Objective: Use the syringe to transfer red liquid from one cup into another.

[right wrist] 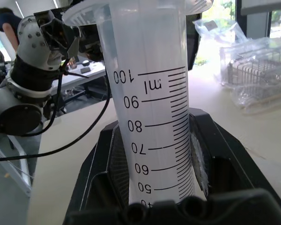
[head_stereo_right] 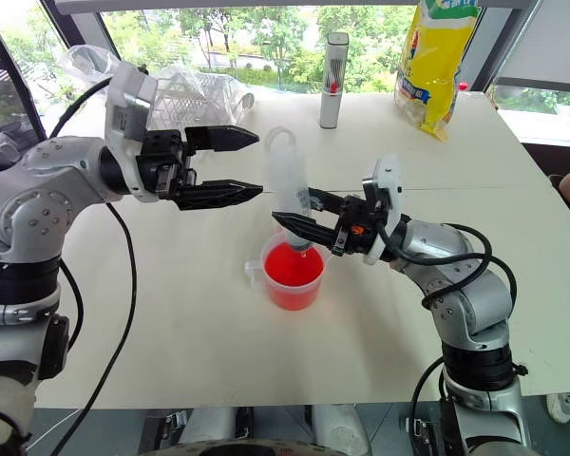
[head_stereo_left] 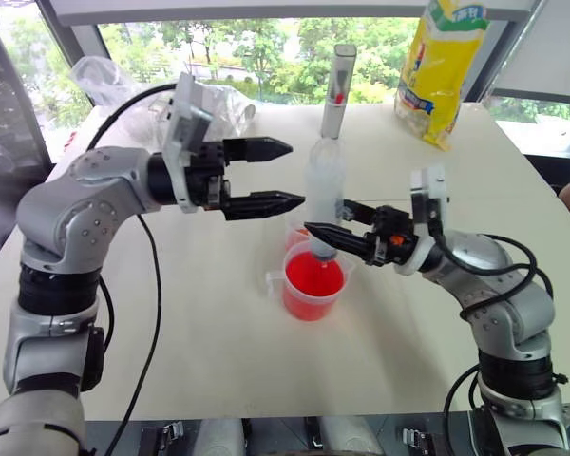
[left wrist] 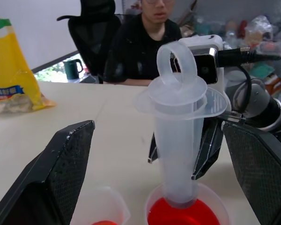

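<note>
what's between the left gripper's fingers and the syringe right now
Nothing: bare air separates the open left gripper from the syringe, which the right gripper holds, seen in the right eye view.

My right gripper (head_stereo_right: 283,220) holds the syringe (head_stereo_right: 289,190) upright over the handled cup (head_stereo_right: 293,275) mid-table, the smaller cup (head_stereo_left: 297,231) just behind. My left gripper's (head_stereo_right: 247,163) spread fingers have open air beside the plunger. The near table edge (head_stereo_right: 218,380) lies bare; tube (head_stereo_right: 333,66), yellow bag (head_stereo_right: 432,62) and plastic wrapping (head_stereo_right: 195,90) line the far edge.

Clear syringe (head_stereo_right: 287,185) upright at frame centre, plunger pushed in, tip just above larger handled cup (head_stereo_right: 292,275) holding red liquid (head_stereo_right: 291,267); smaller cup (head_stereo_left: 297,231) just behind, partly hidden.
</note>
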Robot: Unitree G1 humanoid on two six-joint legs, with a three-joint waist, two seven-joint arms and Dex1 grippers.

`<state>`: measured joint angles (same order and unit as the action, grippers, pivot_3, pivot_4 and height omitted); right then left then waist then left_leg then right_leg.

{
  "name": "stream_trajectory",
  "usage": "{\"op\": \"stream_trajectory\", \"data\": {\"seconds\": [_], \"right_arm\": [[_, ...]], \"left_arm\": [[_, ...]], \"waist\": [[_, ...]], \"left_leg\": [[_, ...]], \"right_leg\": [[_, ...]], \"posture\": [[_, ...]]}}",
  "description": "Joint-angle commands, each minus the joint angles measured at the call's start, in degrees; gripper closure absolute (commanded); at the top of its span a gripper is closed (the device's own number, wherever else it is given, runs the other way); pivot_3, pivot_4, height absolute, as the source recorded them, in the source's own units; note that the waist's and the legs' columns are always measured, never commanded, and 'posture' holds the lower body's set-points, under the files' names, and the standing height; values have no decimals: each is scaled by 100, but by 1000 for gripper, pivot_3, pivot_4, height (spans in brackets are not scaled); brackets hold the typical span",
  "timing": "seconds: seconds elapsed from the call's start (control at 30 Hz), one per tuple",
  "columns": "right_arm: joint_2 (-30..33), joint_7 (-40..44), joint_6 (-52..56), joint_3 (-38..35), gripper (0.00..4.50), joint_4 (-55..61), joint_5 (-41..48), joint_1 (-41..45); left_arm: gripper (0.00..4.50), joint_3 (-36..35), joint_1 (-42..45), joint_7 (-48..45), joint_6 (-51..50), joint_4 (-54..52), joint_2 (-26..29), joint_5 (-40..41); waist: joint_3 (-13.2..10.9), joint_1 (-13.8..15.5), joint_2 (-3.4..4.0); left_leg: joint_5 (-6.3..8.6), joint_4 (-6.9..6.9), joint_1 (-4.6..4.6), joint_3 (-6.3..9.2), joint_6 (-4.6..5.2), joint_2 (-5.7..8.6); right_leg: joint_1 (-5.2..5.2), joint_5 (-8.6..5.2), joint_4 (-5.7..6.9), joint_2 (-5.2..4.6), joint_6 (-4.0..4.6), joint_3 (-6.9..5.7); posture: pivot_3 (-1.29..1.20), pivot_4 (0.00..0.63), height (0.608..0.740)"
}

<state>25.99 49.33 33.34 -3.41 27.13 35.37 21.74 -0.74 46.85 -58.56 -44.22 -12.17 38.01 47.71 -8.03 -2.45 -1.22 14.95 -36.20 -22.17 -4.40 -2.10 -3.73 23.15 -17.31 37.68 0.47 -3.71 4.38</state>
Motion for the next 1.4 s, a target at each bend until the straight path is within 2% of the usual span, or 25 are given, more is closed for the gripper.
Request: {"op": "stream_trajectory", "data": {"seconds": [0.03, 0.3, 0.7, 0.8, 1.03, 1.4], "right_arm": [[-116, 21, -566, 227, 3092, -72, -235, -142], [-165, 108, -1219, 636, 3092, -371, -583, -445], [-84, 131, -1471, 719, 3092, -517, -694, -464], [-68, 130, -1474, 721, 3092, -527, -708, -454], [-39, 124, -1470, 732, 3092, -521, -719, -471], [39, 182, -1364, 739, 3092, -515, -615, -516]], "left_arm": [[0, 15, 203, -131, 38, -22, -27, -34], [0, 163, 339, -130, -49, -39, -254, -91], [0, 429, 242, -53, -122, 37, -463, -421], [878, 409, 240, -29, -177, 9, -541, -381], [4428, 335, 228, 13, -270, -58, -616, -301], [4475, 166, 438, 189, -302, 10, -673, -254]], "waist": [[0, 2, -1], [0, 2, -1], [0, 4, -1], [0, 5, -1], [0, 4, -1], [0, 7, -1]], "left_leg": [[0, 0, -1, 0, 0, 0], [0, -2, 0, -1, 0, 1], [0, -3, 2, -2, 0, 1], [0, -3, 2, -1, 0, 1], [0, -3, 2, -1, 0, 1], [0, -4, 2, 0, 0, 1]], "right_leg": [[0, 0, -1, 0, 0, 0], [-2, 0, 0, 0, 0, 0], [-3, 0, 1, 0, 0, 1], [-3, 0, 1, 0, 0, 2], [-3, 0, 1, 0, 0, 3], [-3, 0, 1, 0, 0, 4]], "posture": [[0, 150, 740], [0, 150, 740], [0, 150, 740], [0, 150, 740], [0, 150, 740], [0, 150, 740]]}}
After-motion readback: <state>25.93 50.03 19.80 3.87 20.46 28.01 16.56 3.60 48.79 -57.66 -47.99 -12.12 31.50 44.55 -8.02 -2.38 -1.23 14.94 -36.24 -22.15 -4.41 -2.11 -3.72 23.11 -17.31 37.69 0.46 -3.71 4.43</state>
